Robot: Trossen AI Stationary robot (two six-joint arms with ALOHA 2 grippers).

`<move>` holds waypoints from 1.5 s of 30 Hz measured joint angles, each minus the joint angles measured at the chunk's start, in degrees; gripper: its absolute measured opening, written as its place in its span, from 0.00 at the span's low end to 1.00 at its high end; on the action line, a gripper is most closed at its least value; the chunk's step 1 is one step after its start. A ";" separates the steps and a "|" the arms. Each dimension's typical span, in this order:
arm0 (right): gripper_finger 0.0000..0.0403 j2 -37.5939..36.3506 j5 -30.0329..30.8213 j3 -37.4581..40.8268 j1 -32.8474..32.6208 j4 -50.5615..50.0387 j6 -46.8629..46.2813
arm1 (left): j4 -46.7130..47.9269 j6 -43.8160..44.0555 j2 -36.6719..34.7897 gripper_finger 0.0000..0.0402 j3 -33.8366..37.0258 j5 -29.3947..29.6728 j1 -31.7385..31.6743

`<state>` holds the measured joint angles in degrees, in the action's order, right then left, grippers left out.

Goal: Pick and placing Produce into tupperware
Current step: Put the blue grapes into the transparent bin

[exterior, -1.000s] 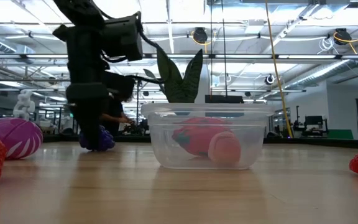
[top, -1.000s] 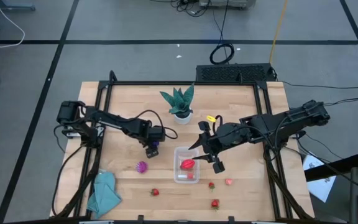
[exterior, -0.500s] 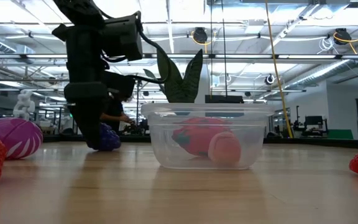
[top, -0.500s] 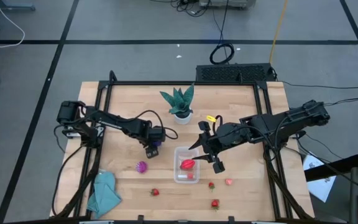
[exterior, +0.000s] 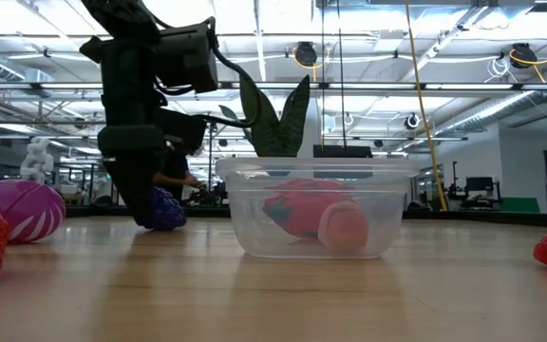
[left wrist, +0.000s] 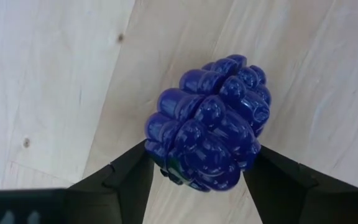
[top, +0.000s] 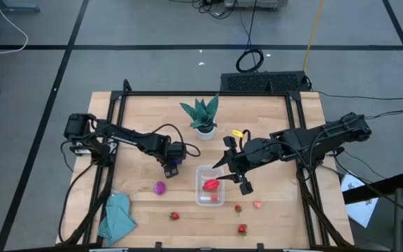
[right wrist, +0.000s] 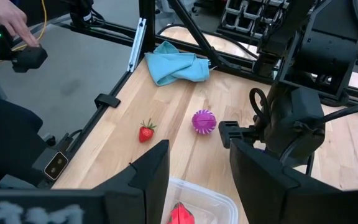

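- Landmark: the clear rectangular plastic tupperware [top: 209, 185] with rounded corners, on the wooden table [top: 138, 119].
- Teal cloth [top: 116, 216]: far left of the tupperware, near the table's front corner.
- Magenta striped toy fruit [top: 160, 187]: on the wood, left of the tupperware.
- Left gripper [top: 171, 169]: just left of the tupperware's far end, lowered to the table. Fingers [left wrist: 126, 177] partly closed, touching both sides of the dark purple toy blackberry [left wrist: 208, 122], which rests on the wood.
- Inside the tupperware: a red toy dragon fruit and a pale pink fruit [exterior: 343, 228].
- Right gripper [top: 238, 183]: just right of the tupperware, fingers partly apart, empty.
- Loose red strawberries [top: 242, 228]: in front of the tupperware.
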<state>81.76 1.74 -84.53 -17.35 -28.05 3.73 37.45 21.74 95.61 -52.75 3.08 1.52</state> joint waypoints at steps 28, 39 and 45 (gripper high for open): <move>0.40 0.00 0.00 0.00 -0.01 0.00 -0.02 | -4.72 -7.95 0.00 0.74 0.00 2.92 0.08; 0.40 0.00 0.00 0.00 -0.02 0.42 -0.02 | -4.70 -9.44 0.00 0.74 0.00 2.24 0.04; 0.40 0.00 0.00 0.00 0.00 0.42 -0.04 | -4.72 -9.40 0.00 0.74 0.00 2.09 0.04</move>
<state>81.76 1.74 -84.53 -17.35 -27.64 3.69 32.73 12.33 95.61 -52.75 5.17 1.56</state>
